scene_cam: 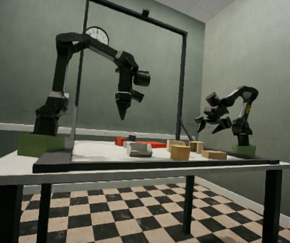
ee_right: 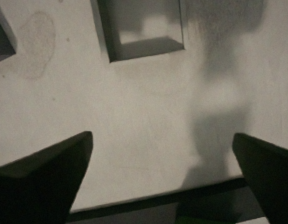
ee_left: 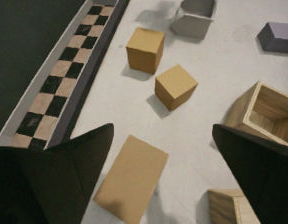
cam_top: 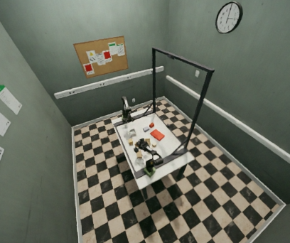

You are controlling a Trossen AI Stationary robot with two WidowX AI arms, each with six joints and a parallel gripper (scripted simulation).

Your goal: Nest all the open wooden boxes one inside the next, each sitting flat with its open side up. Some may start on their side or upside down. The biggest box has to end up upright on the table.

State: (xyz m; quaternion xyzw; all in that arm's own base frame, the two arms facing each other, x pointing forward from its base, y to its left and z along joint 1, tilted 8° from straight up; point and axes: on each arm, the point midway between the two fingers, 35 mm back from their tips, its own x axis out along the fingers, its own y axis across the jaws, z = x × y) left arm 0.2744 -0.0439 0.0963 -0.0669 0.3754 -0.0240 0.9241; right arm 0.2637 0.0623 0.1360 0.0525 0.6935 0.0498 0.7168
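Counter (cam_top: 171, 143) (scene_cam: 100, 153) (ee_left: 195, 150) (ee_right: 145, 100): beneath everything
Left hand (cam_top: 139, 146) (scene_cam: 207, 131) (ee_left: 162, 128): spread, above the counter
Right hand (cam_top: 126, 122) (scene_cam: 122, 118) (ee_right: 163, 139): spread, above the counter
Gray tray (cam_top: 132, 132) (scene_cam: 139, 150) (ee_left: 192, 25) (ee_right: 147, 48): landmark
Bigger wooden box (ee_left: 240, 107): apart from tray, opening visible
2 yellow cubes (ee_left: 145, 50) (ee_left: 176, 87): nearer tray than the box
Smaller wooden box (ee_left: 222, 205): farther from tray, partly hidden
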